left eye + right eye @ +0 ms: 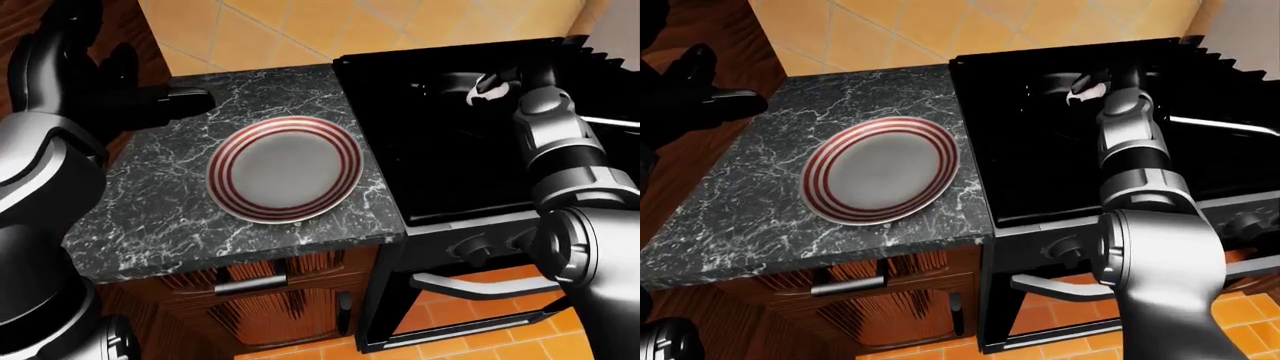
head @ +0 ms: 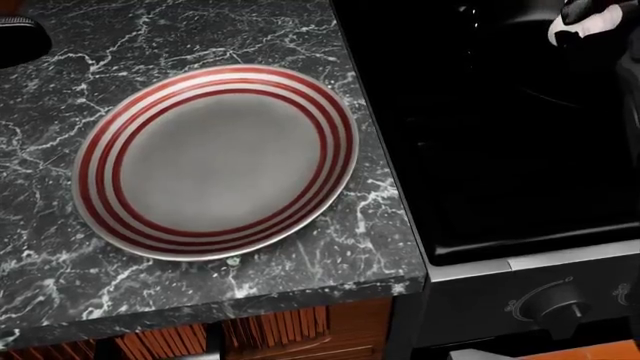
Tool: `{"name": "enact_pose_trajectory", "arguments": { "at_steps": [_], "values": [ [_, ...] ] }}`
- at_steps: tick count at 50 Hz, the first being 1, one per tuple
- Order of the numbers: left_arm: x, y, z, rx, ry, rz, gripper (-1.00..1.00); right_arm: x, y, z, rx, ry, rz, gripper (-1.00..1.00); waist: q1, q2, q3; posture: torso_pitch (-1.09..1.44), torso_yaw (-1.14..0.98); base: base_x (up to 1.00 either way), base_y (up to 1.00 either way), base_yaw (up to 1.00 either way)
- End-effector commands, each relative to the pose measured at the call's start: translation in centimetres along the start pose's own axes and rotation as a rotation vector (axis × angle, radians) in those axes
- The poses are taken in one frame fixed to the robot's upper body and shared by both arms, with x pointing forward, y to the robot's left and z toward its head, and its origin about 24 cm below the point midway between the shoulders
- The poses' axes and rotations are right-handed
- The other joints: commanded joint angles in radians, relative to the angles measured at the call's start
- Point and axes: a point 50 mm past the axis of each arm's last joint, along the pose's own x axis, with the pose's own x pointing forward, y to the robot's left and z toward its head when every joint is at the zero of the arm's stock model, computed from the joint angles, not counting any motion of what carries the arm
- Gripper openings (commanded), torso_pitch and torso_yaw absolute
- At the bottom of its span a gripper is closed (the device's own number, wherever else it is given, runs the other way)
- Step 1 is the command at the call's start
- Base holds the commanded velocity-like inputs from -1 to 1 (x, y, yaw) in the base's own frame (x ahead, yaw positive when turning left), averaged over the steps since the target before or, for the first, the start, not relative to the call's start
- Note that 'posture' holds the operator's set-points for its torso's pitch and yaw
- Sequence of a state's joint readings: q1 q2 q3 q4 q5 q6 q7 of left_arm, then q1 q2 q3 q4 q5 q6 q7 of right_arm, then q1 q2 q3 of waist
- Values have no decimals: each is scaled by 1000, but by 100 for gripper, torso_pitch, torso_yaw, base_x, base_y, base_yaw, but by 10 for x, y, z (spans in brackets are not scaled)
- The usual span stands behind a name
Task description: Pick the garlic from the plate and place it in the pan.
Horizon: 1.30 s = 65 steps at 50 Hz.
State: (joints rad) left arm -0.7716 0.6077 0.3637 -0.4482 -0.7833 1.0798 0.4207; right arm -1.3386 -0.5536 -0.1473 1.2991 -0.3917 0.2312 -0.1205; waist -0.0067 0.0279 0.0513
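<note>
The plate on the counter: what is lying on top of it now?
Nothing lies on the plate; its striped surface is bare. The white garlic is in the right robot hand over the black stove. The pan under it cannot be made out in the dark.

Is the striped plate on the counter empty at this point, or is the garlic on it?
Empty. The plate shows only its bare grey centre and red rings; the white garlic sits in the right hand over the black stove.

The plate (image 2: 215,161) sits on the counter (image 2: 60,247); the stove (image 2: 500,150) adjoins at three o'clock, perhaps bearing a pan.
</note>
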Motion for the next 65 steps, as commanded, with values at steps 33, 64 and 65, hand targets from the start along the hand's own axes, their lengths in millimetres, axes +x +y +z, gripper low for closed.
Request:
{"name": "enact_pose_trajectory", "arguments": {
  "at_steps": [33, 64, 65],
  "values": [
    [-3, 2, 16, -8, -84, 8, 100, -1, 1, 11, 25, -78, -39, -68, 1, -5, -32, 0, 0, 0, 0, 0],
    [-3, 1, 16, -7, -80, 6, 100, -3, -14, 38, 39, -117, -45, 73, 2, -1, -32, 0, 0, 0, 0, 0],
    [-3, 1, 16, -7, -80, 7, 100, -4, -15, 40, 40, -123, -45, 74, 1, -1, -32, 0, 0, 0, 0, 0]
  ]
}}
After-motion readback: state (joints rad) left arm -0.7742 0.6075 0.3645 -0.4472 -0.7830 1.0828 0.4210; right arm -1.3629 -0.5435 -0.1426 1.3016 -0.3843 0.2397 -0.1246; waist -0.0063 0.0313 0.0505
